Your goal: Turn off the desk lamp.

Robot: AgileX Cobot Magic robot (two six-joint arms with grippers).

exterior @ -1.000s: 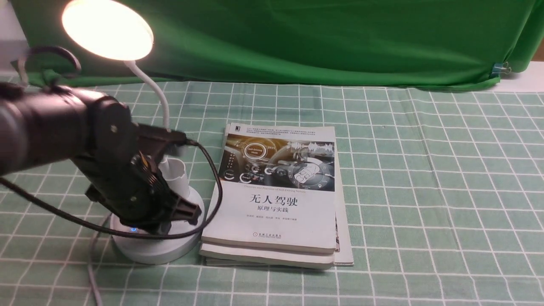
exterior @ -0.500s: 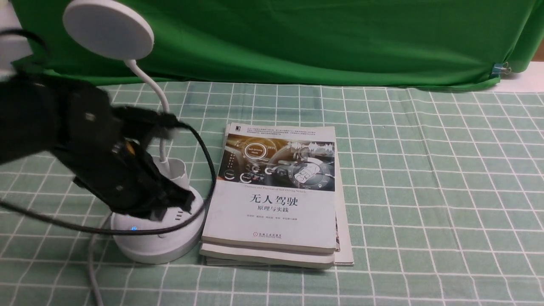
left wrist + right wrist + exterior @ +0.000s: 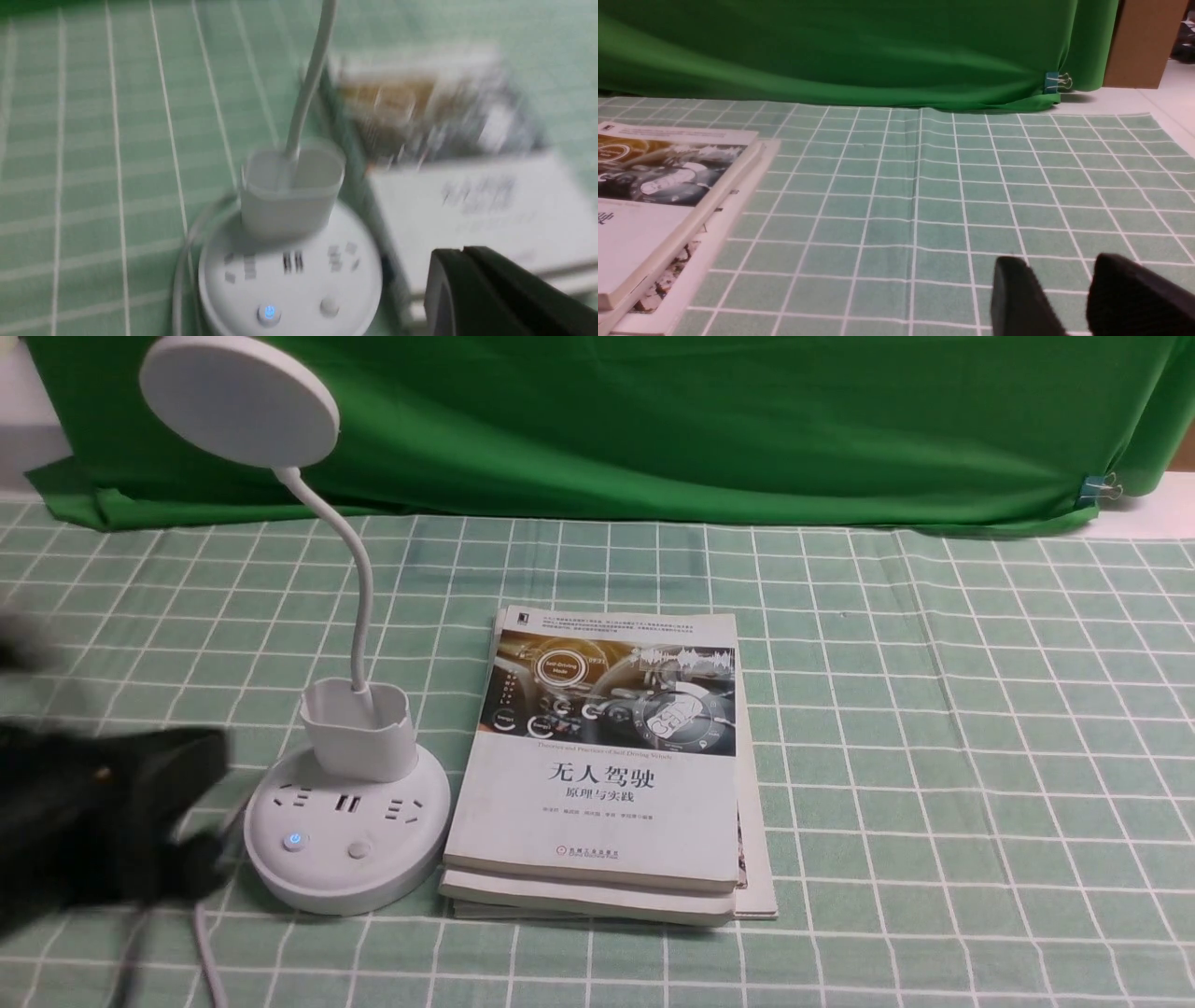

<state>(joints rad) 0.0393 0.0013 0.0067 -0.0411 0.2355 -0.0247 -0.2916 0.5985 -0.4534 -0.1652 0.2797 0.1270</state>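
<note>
One unlit desk lamp [image 3: 347, 831] beside stacked books [image 3: 597, 803], left fingers [image 3: 467, 289] closed together, right fingers [image 3: 1024, 298] parted.

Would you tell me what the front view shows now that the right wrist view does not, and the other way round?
Only the front view shows the lamp, its head unlit, and the blurred left arm.
Only the right wrist view shows the right gripper, its fingers apart.
Both show the books, the green curtain, the clip and the checked cloth.
</note>
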